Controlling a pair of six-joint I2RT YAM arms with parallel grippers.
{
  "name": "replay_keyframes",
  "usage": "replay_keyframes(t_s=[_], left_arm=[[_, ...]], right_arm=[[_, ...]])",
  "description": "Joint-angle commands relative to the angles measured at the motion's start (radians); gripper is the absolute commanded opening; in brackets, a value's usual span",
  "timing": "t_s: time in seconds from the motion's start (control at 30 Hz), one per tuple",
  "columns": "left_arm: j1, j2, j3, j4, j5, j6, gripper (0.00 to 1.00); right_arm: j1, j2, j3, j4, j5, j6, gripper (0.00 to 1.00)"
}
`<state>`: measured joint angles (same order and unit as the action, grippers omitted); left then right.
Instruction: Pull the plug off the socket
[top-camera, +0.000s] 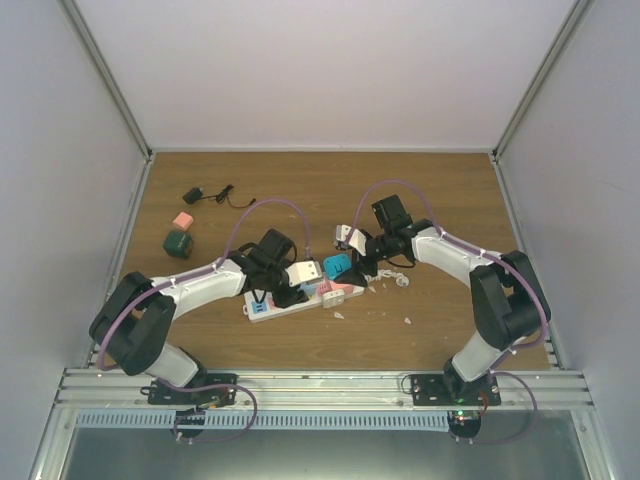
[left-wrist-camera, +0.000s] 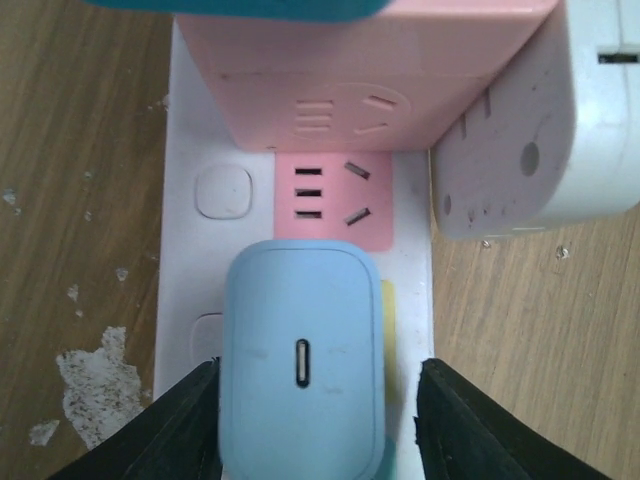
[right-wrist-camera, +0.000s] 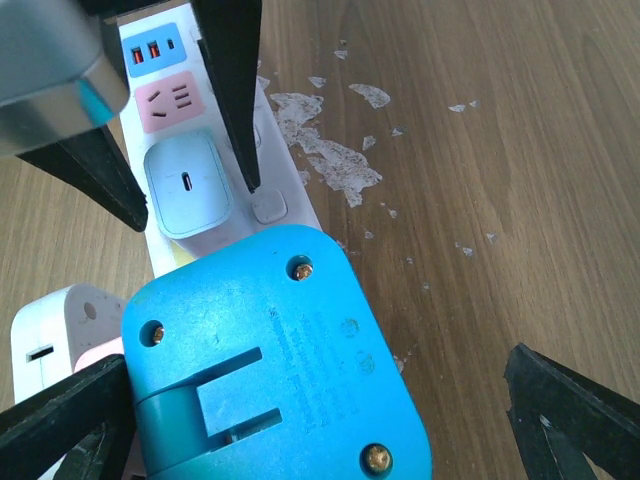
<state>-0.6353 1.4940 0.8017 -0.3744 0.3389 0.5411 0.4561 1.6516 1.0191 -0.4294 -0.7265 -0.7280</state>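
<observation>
Two obstacles near light-blue plug (left-wrist-camera: 300, 360) on socket (left-wrist-camera: 182, 280): pink adapter (left-wrist-camera: 370, 80), white adapter (left-wrist-camera: 545, 130).

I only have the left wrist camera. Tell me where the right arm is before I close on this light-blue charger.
Observer: The right gripper hangs open over the far end of the power strip, past the pink adapter in your view.
Operator: Name that blue edge at the top of my picture.
Observer: It is a bright blue plug lying prong side up between the right fingers, with a clear gap to one of them.
Operator: Report what sits behind the light-blue charger.
Observer: A free pink socket face, then the pink adapter.
</observation>
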Motion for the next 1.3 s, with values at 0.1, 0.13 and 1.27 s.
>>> replay_keyframes(t_s=[0.1, 0.13, 1.27], left_arm=[[-0.032, -0.004, 0.003, 0.019, -0.073, -0.092, 0.43], [-0.033, 0.0, 0.012, 0.021, -0.074, -0.102, 0.42], [0.149, -0.165, 0.012, -0.002, 0.154, 0.043, 0.0]], right_arm=[[0.009, 0.027, -0.025, 0.026, 0.079, -0.007, 1.0], [0.01, 0.027, -0.026, 0.026, 0.079, -0.007, 1.0], [0.007, 0.005, -0.046, 0.018, 0.077, 0.002, 1.0]])
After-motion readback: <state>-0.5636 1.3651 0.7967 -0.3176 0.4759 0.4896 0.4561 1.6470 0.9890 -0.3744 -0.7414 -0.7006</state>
